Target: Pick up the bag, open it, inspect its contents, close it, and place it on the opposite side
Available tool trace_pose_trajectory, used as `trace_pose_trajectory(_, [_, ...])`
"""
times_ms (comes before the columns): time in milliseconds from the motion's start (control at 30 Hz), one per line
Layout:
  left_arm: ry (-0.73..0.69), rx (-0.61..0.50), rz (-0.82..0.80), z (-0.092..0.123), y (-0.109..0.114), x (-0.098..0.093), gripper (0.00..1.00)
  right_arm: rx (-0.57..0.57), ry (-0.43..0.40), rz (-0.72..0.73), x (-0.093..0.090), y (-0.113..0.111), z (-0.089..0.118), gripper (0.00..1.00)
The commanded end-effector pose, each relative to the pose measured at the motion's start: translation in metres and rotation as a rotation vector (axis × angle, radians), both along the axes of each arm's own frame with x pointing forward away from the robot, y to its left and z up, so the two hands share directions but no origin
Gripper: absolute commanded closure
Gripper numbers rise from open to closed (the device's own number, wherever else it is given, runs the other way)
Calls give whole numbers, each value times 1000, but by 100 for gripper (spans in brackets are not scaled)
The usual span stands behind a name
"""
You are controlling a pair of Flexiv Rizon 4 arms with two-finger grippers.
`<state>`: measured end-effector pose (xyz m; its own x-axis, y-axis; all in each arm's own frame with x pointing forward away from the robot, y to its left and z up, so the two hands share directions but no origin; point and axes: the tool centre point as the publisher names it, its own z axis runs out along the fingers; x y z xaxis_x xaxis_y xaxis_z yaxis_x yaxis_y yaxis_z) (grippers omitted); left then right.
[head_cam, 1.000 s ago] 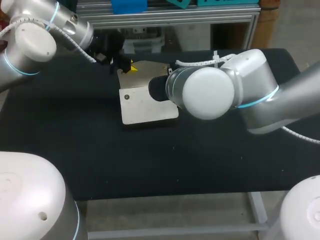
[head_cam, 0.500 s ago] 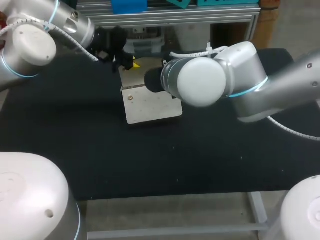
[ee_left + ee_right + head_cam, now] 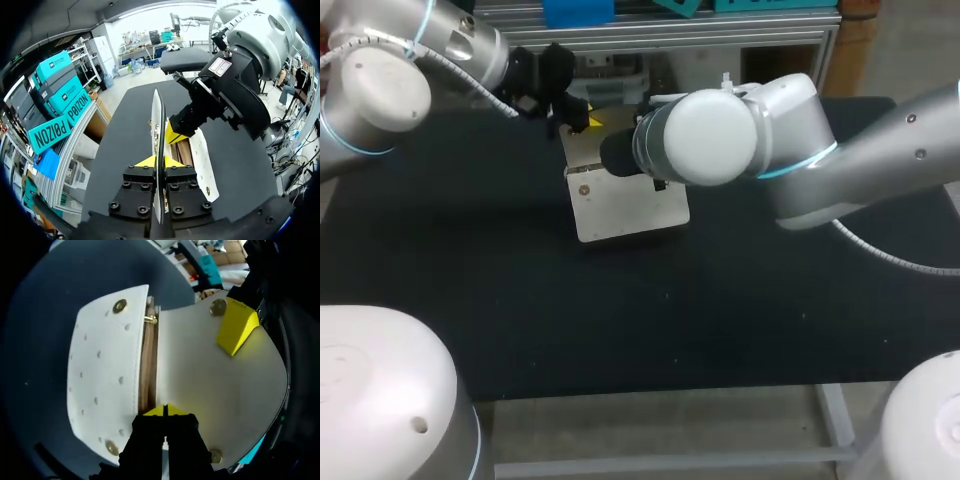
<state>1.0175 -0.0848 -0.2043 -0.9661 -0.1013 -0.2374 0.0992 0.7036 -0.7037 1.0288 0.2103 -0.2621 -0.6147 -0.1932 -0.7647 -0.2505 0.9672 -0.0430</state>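
Observation:
A white bag (image 3: pixel 625 205) hangs open just above the black table (image 3: pixel 520 300), held between both arms. My left gripper (image 3: pixel 582 122) is at its far edge, shut on the thin white flap (image 3: pixel 158 120), which the left wrist view shows edge-on between the yellow tips (image 3: pixel 158 162). My right gripper (image 3: pixel 165 411) is shut on the rim of the bag's mouth, where the dotted front panel (image 3: pixel 102 370) meets the flap (image 3: pixel 210 385). A brown lining (image 3: pixel 146 372) shows in the narrow gap. In the head view my right wrist hides that gripper.
Brass snap studs (image 3: pixel 119 305) sit at the panel's corners. Bare black tabletop lies on both sides of the bag and toward the near edge. A metal frame runs along the table's far edge (image 3: pixel 650 40).
Both grippers have carried the bag a little farther from the near edge and slightly to the right. My right arm's wrist has swung left over the bag.

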Motion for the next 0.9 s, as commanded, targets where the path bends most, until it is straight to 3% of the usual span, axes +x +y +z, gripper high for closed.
trace_pose_trajectory(33, [-13, -12, 17, 1, 1, -2, 100, -1, 3, 3, -5, -1, -5, 100])
trace_pose_trajectory(467, [-13, -39, 68, 4, 5, 3, 100, -13, 15, 5, -32, -2, -17, 100])
trace_pose_trajectory(900, [-28, -53, 11, 6, 7, -7, 100, -12, 61, -16, -24, -6, -31, 100])
